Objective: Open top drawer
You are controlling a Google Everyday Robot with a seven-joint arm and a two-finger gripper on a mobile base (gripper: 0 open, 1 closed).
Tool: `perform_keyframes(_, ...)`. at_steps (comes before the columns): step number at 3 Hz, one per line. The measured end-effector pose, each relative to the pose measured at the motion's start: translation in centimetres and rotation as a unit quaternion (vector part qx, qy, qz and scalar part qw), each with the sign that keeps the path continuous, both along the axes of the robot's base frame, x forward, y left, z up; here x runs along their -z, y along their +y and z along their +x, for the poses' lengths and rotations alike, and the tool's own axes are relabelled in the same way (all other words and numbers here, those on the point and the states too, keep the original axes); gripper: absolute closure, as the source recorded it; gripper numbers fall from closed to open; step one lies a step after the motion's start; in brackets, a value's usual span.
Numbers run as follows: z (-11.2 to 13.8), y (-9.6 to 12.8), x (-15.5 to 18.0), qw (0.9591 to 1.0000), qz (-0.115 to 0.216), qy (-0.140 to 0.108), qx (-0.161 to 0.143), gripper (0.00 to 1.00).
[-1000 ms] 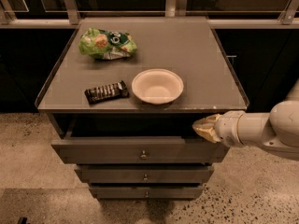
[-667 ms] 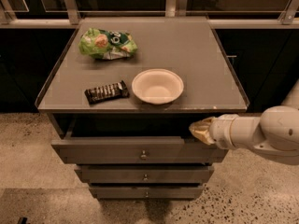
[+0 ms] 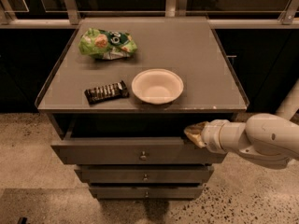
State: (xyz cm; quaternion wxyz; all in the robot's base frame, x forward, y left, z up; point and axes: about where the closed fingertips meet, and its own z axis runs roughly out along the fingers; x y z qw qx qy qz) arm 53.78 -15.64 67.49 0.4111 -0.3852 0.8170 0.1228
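- Flat grey top drawer (image 3: 117,150), small round knob (image 3: 143,156) at centre, stands partly open, dark gap above.
- The gripper (image 3: 195,133) sits at its upper right edge; grip state, can't tell.

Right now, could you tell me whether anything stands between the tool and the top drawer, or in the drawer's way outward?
Nothing visible does. The tool is right at the upper edge of the top drawer, to the right of its knob as seen, and nothing stands before the drawer's front.
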Motion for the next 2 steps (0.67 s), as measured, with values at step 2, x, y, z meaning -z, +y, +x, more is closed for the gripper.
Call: perform_keyframes(2, 0.85, 0.15, -0.26, 0.9999, -0.011, -0.013, 0.004, 1.00)
